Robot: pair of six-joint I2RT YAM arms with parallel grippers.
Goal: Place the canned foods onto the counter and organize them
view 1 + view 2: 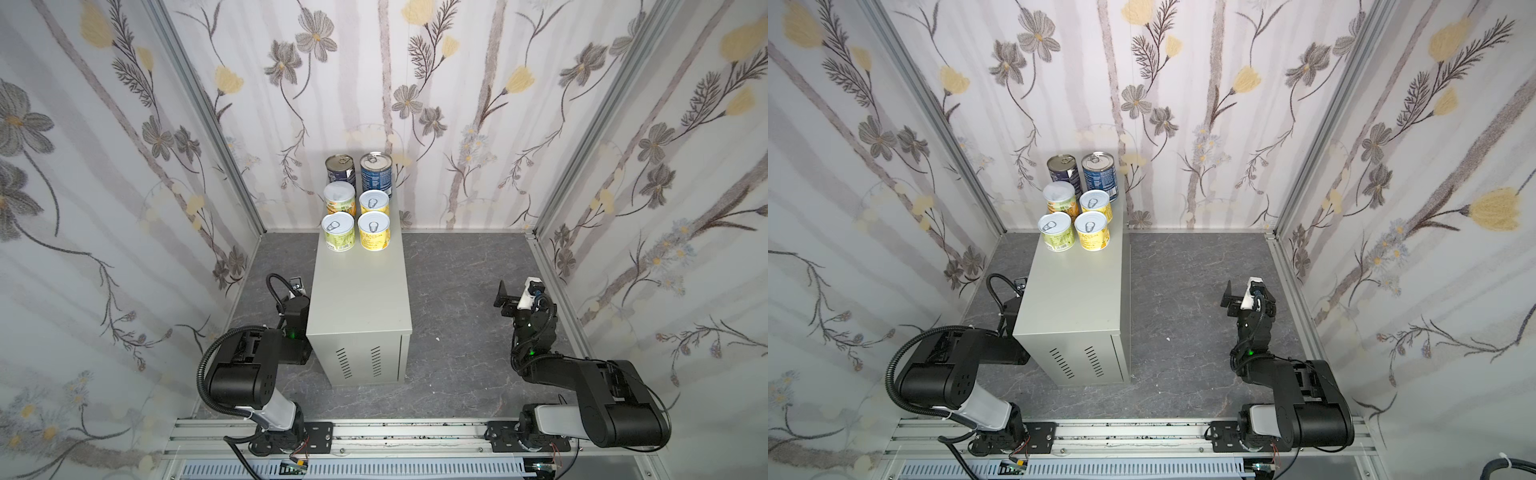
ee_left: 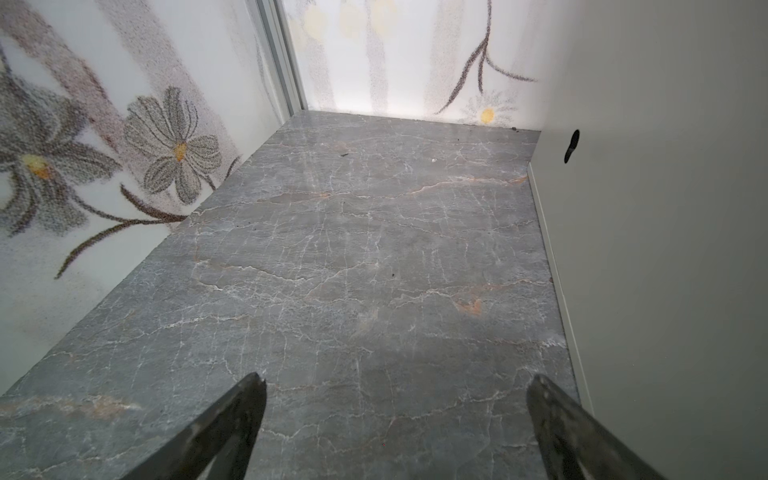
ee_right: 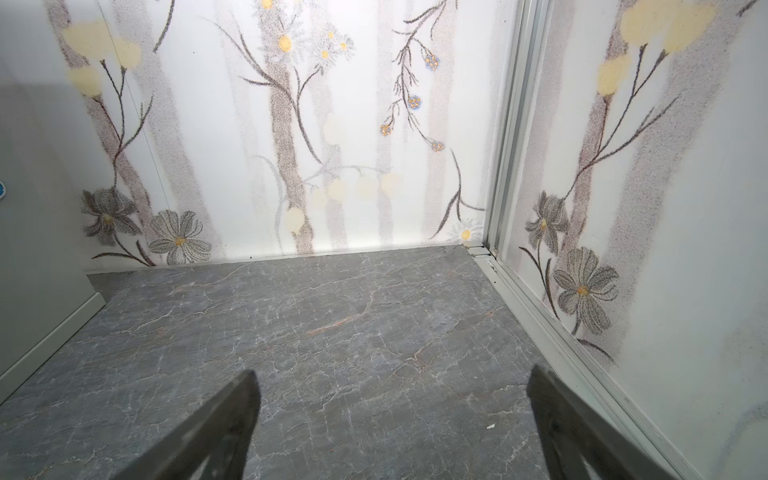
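Basically done: left hand (image 2: 395, 386) sat open, empty, low beside the counter (image 1: 359, 299); six cans (image 1: 374, 230) stood upright in three pairs on its far end; right hand (image 3: 392, 382) open, empty, over the floor (image 3: 374, 332). I'd keep both arms clear of the rows.

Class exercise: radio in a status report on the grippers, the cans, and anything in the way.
Left gripper open, empty; right gripper likewise. Six cans upright, paired rows, on counter. Nothing blocking.
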